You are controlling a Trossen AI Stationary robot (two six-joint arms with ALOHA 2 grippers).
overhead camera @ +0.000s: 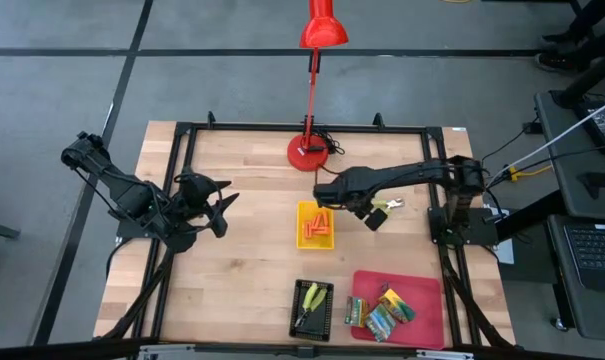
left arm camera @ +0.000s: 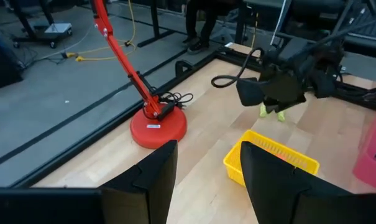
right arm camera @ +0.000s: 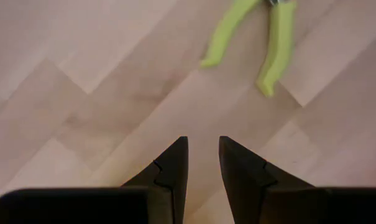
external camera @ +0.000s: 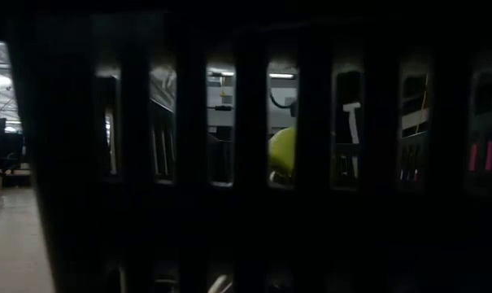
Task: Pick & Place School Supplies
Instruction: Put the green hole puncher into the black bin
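Right hand point(right arm camera: 203, 163) hovers empty, fingers slightly parted, near loose pliers point(right arm camera: 259, 37) on table point(right arm camera: 82, 93).

A red desk lamp point(overhead camera: 311, 150) is standing at the far middle of the wooden table point(overhead camera: 242, 270), its shade point(overhead camera: 323, 30) reaching out past the table's edge. A yellow tray point(overhead camera: 316, 225) is sitting mid-table, while a black tray point(overhead camera: 312, 309) and a red tray point(overhead camera: 422, 290) are lying side by side along the near edge.

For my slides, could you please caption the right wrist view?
Right gripper, empty, above bare wood table, short of yellow-green-handled pliers.
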